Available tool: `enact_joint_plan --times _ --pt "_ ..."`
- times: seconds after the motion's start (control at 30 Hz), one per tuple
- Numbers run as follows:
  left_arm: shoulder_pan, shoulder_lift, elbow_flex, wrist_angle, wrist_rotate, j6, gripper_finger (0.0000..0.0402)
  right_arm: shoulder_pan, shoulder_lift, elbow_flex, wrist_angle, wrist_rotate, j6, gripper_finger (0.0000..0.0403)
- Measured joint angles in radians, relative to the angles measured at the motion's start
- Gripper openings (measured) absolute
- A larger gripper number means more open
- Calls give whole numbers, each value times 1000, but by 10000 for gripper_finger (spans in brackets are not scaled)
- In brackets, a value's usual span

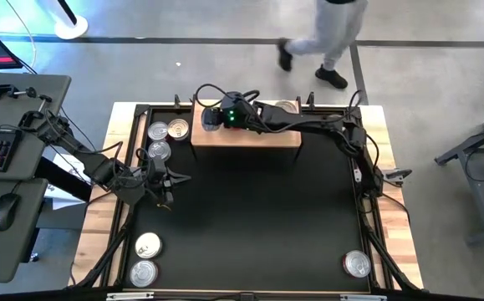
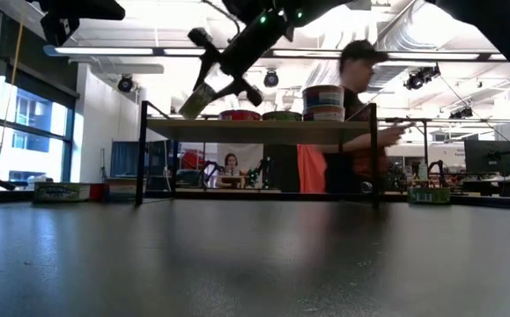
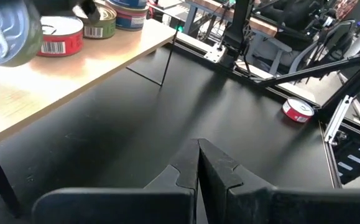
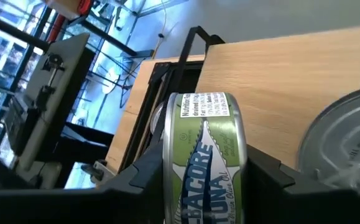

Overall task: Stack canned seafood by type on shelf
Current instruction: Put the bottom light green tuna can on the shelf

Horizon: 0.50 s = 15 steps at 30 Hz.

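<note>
The shelf is a light wood board on thin black legs at the mat's far edge. On it stand a red-labelled can, a green one and a stack of blue-labelled cans. My right gripper hangs over the shelf's left end, shut on a green-labelled tuna can. My left gripper waits shut over the mat's left side, touching nothing. Three silver-lidded cans sit on the mat left of the shelf. My right gripper pinches the green tuna can between its two fingers, one on each flat face, so the side label faces the wrist camera. The fingers slant down from the table's right. The can is tilted on edge, lifted clear above the shelf's left end.
Two cans lie at the mat's near left corner and one red-sided can at its near right. A silver-lidded can sits on the shelf close beside the held one. A person walks past beyond the table's far edge.
</note>
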Motion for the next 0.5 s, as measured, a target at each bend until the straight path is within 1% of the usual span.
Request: enact_joint_plan --times 0.07,0.23,0.3,0.4,0.5 --pt "0 0 0 -2 0 0 0 0 27 0 11 0 31 150" --pt "-1 0 0 0 7 -6 0 0 79 0 90 -70 108 151" --pt "-2 0 -1 1 8 -6 0 0 81 0 93 -70 127 151" --pt "-2 0 0 0 8 -6 0 0 81 0 92 -63 123 151" --pt "-2 0 -1 -1 8 -6 0 0 74 0 87 -57 83 151"
